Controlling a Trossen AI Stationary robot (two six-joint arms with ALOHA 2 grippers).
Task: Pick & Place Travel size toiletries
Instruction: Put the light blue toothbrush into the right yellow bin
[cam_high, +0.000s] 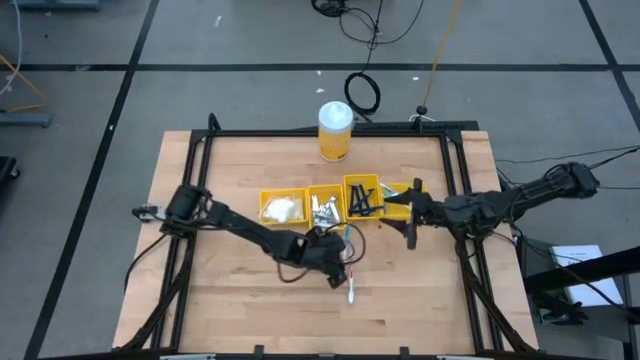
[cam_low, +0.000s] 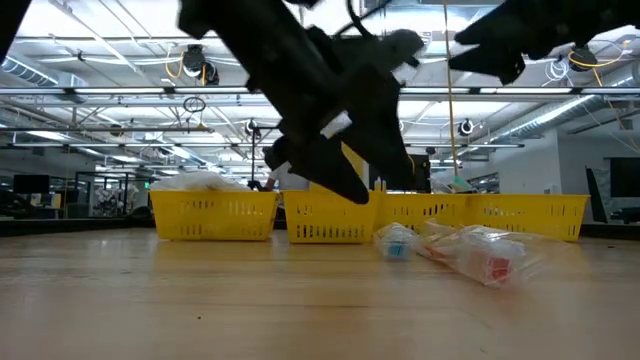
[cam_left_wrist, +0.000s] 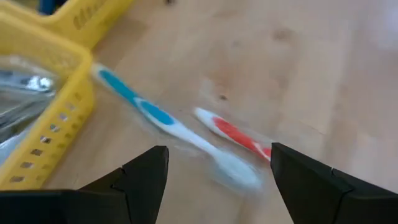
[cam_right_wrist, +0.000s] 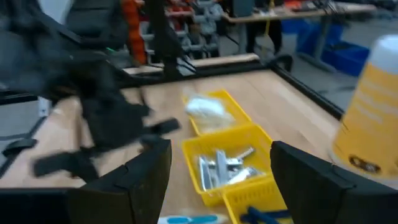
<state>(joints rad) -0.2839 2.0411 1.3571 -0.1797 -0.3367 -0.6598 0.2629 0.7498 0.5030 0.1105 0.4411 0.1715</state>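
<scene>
The left gripper is hovering wide open over two toothbrushes lying on the counter beside the bins, risking pinching both, while the right gripper is moving, open and empty, above the bins.

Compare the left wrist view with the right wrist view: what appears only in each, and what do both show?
Only the left wrist view shows the red toothbrush lying on the table, with the open left gripper over both brushes. Only the right wrist view shows the canister, the packets in their bin, the left arm, the room behind, and the open right gripper. Both show the blue toothbrush and the bin of sachets.
</scene>
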